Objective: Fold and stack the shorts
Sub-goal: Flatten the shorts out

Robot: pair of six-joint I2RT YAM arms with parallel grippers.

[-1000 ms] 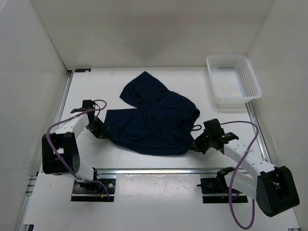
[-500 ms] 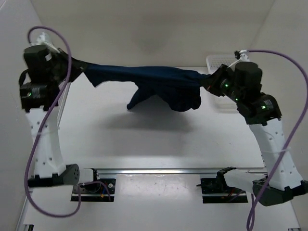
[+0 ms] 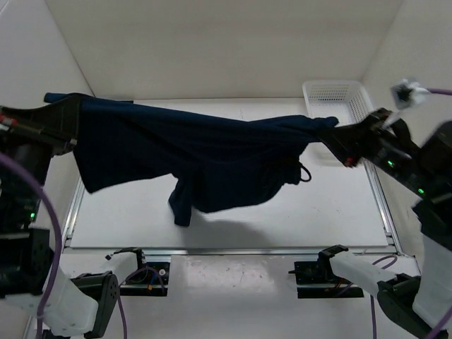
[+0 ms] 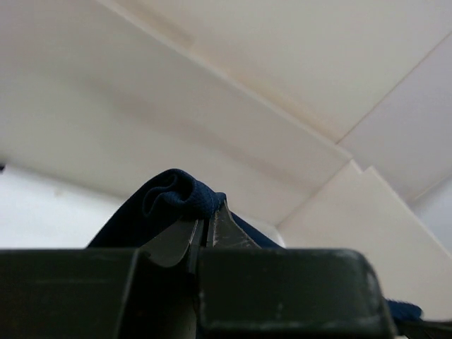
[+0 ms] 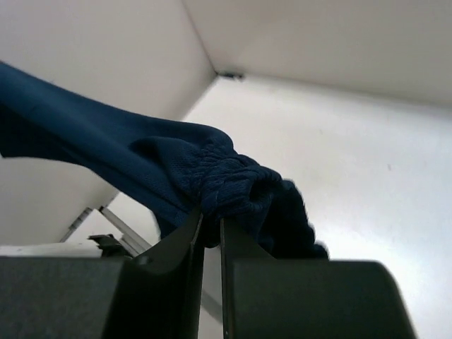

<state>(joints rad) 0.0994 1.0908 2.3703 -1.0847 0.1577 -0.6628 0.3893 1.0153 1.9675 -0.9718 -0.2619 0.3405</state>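
Two grippers hold the shorts (image 3: 212,159) stretched in the air across the middle of the top view, well above the table (image 3: 325,212). At the upper left of the frame the left gripper (image 3: 65,119) is pressed together on a bunched corner of navy cloth. Its wrist view shows a small fold of fabric squeezed between the two fingertips with no gap. At the right, just in front of the white mesh basket (image 3: 349,95), the right gripper (image 3: 337,138) pinches the gathered elastic waistband (image 5: 226,180), the puckered cloth wedged between nearly closed fingers. Held at two far-apart points, the garment is drawn into a taut upper edge while the rest hangs free. One leg (image 3: 182,201) droops toward the lower centre, and the drawstring (image 3: 304,171) loops below the right end. This spread looks meant to let the weight pull out wrinkles and show the shape before the garment is laid flat. The cloth sags unevenly and the hanging leg looks twisted, so I judge that folding proper is not yet begun. The shorts appear to touch neither table nor basket.
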